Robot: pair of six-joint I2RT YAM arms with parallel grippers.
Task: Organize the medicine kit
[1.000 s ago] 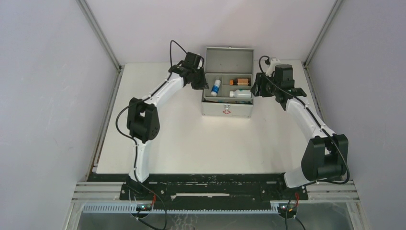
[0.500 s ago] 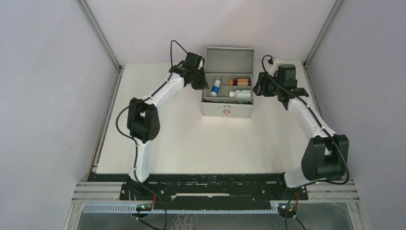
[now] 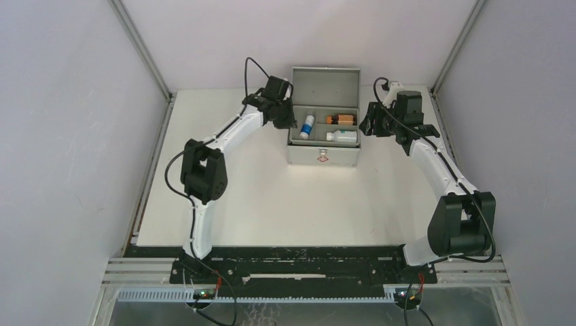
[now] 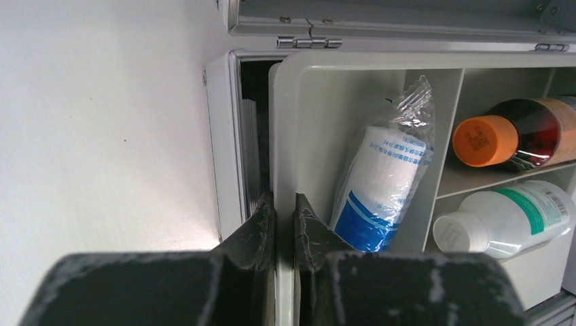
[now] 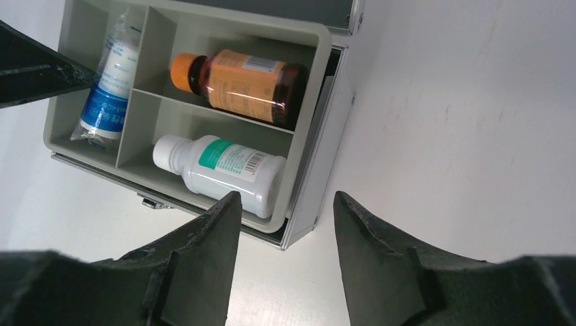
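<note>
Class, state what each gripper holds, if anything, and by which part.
Left gripper pinches the inner tray by its left wall; right gripper is open, holding nothing.

We see two slim arms, the left arm (image 3: 234, 128) and the right arm (image 3: 433, 161), each with glossy white shell links joined by bulky black elbow housings (image 3: 202, 171). Black wrist units carry the cameras. A thin black cable (image 3: 253, 64) loops off the left wrist, and another (image 3: 375, 83) leaves the right wrist near a white plug (image 3: 392, 85). The left claw (image 4: 284, 204) has matte black fingers scuffed grey along their edges. The right claw (image 5: 286, 197) shows broad, wedge-shaped black fingers with a grainy finish.
</note>
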